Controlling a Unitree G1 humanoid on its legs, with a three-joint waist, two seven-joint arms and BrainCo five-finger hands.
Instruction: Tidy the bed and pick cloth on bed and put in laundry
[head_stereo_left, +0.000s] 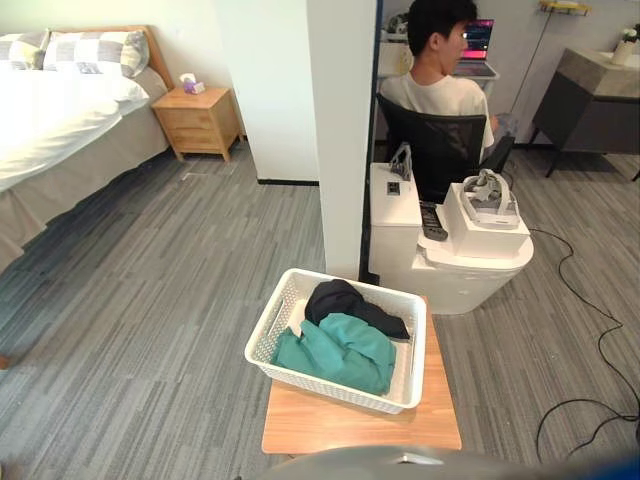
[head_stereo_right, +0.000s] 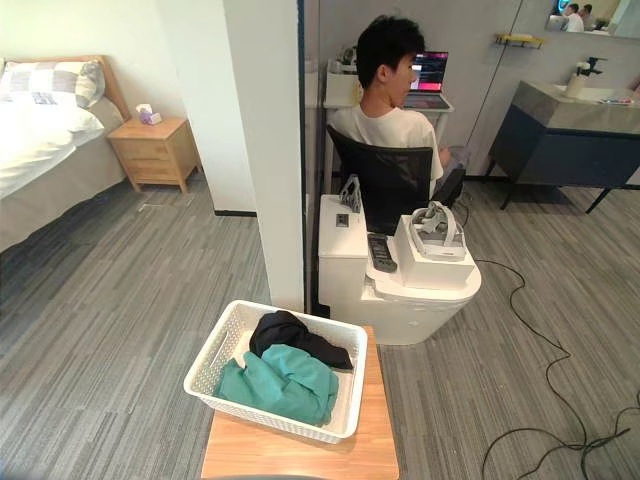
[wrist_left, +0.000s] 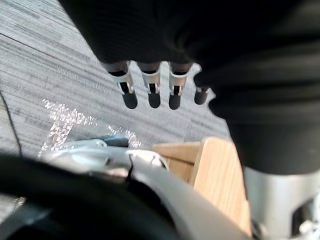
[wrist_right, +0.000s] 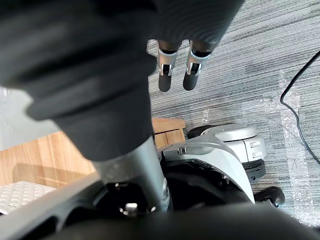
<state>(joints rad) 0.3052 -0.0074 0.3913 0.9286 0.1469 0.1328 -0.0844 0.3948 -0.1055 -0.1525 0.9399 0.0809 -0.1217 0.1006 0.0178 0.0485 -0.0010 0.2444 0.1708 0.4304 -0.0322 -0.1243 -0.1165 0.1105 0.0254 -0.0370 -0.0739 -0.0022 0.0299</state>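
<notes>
Room: bedroom with grey striped floor; bed at the far left under a rumpled white cover, checked pillows at its head, wooden nightstand beside it; white pillar mid-room; a person seated at a laptop beyond it. Foreground: low wooden desk carrying a white laundry basket. Contents of the basket: teal cloth bunched at the near side, dark cloth touching it behind, both inside the rim. Left robot hand: fingers straight and hanging above the floor near the desk corner, holding nothing. Right robot hand: fingers likewise straight and empty. Assessment: the laundry step looks complete, and the bed is probably next. Handling note: keep both arms clear of the basket rim, which sits near the desk's edge. Steer wide of the pillar on the way to the bed, then smooth the cover with flat fingers.
</notes>
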